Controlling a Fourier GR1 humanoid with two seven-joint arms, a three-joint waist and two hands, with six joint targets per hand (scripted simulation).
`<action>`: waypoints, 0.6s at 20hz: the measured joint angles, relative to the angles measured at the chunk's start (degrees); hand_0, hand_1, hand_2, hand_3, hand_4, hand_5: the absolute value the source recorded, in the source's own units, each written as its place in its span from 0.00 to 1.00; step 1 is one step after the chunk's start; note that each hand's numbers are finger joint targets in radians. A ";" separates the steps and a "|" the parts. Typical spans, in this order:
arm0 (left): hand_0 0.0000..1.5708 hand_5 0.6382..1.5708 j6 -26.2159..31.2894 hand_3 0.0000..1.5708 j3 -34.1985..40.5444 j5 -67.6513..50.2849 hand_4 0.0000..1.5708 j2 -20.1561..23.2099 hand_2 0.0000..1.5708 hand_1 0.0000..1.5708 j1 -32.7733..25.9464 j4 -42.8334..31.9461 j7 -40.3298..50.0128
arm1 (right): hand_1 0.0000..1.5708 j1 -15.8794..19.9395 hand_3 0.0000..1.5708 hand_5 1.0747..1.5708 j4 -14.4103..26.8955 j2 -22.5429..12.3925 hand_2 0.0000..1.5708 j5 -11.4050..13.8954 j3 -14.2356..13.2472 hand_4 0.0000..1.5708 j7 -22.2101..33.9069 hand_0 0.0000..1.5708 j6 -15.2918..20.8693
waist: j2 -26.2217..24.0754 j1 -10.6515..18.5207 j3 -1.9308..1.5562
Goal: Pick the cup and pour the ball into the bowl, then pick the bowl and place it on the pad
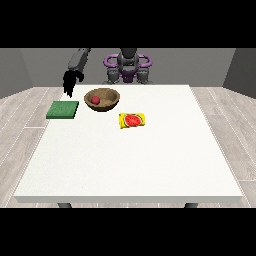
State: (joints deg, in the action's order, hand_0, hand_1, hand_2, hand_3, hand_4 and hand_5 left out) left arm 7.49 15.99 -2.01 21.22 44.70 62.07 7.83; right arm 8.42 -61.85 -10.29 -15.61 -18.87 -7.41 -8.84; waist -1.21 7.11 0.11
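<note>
Front view. Wooden bowl upper centre-left of frame on white surface, red ball already inside. No cup visible. Green pad just left of bowl, apart from it. Yellow packet with watermelon print lower right of bowl, apart. Robot hand at view's left raised above pad's far edge, dangling downward, holding nothing; spread or pressed together: cannot tell. Other robot hand not visible. Likely step: bowl pickup. Best approached from the rim side nearest the pad, kept level so the ball stays in, then set down square on pad.
</note>
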 measured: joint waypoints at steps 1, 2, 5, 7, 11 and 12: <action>0.00 0.99 1.19 0.00 0.91 -1.13 0.66 1.01 0.00 0.00 -0.02 0.13 -0.34 | 0.00 0.52 0.00 0.99 0.94 0.25 0.00 0.12 0.03 0.46 -1.36 0.00 -0.17 | 1.16 0.02 -0.03; 0.00 0.99 2.68 0.00 1.65 -2.43 0.65 1.89 0.00 0.00 -0.15 0.45 -0.21 | 0.00 0.36 0.00 0.99 2.33 0.43 0.00 0.26 -0.21 0.45 -2.96 0.00 -0.34 | 1.85 0.42 -0.05; 0.00 0.98 5.47 0.00 3.90 -5.30 0.63 4.76 0.00 0.00 -0.70 0.91 0.25 | 0.00 1.28 0.00 0.97 5.50 1.69 0.00 1.33 0.66 0.39 -6.38 0.00 -0.27 | 3.40 -0.06 -0.10; 0.00 0.97 6.87 0.00 4.50 -6.63 0.64 5.94 0.00 0.00 -1.13 1.75 0.60 | 0.00 2.85 0.00 0.97 8.43 2.09 0.00 1.74 0.57 0.37 -9.05 0.00 0.05 | 4.58 0.16 -0.13; 0.00 0.96 8.76 0.00 6.35 -9.06 0.64 8.52 0.00 0.00 -3.58 2.58 1.33 | 0.00 4.94 0.00 0.97 12.48 2.26 0.00 2.05 1.26 0.35 -10.52 0.00 -0.29 | 4.63 -1.15 -0.13; 0.00 0.96 9.08 0.00 6.78 -9.55 0.65 9.28 0.00 0.00 -3.83 2.67 1.61 | 0.00 5.34 0.00 0.96 13.41 2.77 0.00 2.40 1.72 0.34 -11.24 0.00 -0.12 | 4.82 -1.49 -0.13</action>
State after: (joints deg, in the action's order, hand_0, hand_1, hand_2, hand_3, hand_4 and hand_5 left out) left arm 16.57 22.77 -11.55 30.50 40.87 64.74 9.44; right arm 13.76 -48.44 -7.51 -13.21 -17.14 -18.65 -8.96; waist 3.61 5.63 -0.02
